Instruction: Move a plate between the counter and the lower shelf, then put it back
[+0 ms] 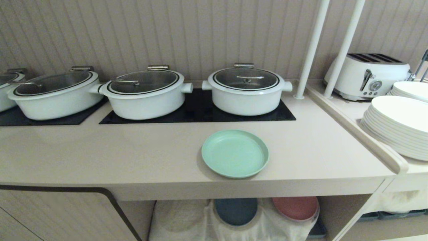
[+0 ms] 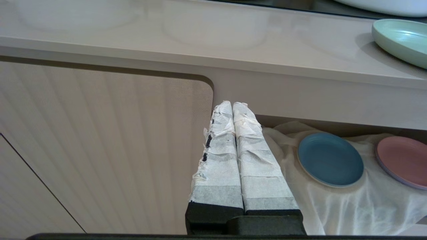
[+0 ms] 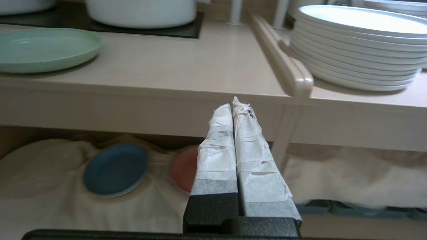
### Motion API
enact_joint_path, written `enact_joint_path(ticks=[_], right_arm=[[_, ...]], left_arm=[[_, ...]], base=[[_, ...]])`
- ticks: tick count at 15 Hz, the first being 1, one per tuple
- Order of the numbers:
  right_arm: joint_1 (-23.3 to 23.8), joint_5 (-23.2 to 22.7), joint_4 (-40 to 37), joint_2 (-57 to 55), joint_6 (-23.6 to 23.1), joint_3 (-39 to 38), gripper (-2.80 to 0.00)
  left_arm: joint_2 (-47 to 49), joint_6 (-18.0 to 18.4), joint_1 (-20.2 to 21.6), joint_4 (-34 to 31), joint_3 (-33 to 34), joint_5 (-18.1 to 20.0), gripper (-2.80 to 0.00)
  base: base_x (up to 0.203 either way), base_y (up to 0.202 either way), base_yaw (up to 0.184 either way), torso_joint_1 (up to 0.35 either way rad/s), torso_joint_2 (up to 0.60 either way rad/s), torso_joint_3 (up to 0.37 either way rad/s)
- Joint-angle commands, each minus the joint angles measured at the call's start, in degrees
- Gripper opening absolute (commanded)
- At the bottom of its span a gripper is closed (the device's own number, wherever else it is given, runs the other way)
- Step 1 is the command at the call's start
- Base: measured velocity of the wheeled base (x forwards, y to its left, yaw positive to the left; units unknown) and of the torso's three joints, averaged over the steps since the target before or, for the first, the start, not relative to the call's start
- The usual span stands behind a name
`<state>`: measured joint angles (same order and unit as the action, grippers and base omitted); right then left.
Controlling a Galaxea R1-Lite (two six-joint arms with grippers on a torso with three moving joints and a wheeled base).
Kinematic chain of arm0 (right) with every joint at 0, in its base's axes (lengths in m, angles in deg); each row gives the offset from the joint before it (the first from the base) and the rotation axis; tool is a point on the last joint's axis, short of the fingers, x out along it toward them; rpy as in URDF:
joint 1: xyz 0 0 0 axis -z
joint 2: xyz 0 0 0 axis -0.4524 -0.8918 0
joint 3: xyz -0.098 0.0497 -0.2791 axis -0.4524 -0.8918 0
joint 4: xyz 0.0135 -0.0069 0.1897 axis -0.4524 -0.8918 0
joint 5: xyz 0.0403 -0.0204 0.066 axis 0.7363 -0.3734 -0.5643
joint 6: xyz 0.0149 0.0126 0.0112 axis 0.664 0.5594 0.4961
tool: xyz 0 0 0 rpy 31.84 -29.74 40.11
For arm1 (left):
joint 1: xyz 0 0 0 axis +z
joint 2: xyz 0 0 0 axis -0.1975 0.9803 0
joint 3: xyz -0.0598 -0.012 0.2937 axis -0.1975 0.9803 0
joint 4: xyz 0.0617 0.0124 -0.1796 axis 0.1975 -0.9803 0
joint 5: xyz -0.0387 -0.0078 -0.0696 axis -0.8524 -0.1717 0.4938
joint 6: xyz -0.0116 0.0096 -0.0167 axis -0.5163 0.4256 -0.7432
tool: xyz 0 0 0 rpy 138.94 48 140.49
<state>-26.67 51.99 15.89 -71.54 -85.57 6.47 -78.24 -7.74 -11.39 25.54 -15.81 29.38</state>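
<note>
Two grippers are parked low in front of the counter, both pinched fully shut with nothing held. The plate sits close to the front edge, so it could get shoved off by a clumsy approach. From the right gripper, it's up at 10 o'clock; the left gripper has it at 2.

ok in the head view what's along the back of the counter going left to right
white pot cut by the frame edge → second white pot → third white pot → fourth white pot → two white poles → white toaster
</note>
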Motion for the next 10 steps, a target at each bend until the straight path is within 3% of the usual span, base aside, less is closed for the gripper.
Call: enact_joint_path(ticks=[1, 10], right_arm=[[0.0, -0.3, -0.3, 3.0, 0.1, 0.0, -2.8], [-0.1, -0.2, -0.3, 3.0, 2.1, 0.0, -2.8]], left_arm=[[0.0, -0.1, 0.0, 0.0, 0.0, 0.0, -2.8], [0.0, -0.1, 0.0, 0.0, 0.0, 0.0, -2.8]], base=[[0.0, 0.0, 0.0, 0.0, 0.0, 0.0], [0.0, 0.0, 0.0, 0.0, 0.0, 0.0]])
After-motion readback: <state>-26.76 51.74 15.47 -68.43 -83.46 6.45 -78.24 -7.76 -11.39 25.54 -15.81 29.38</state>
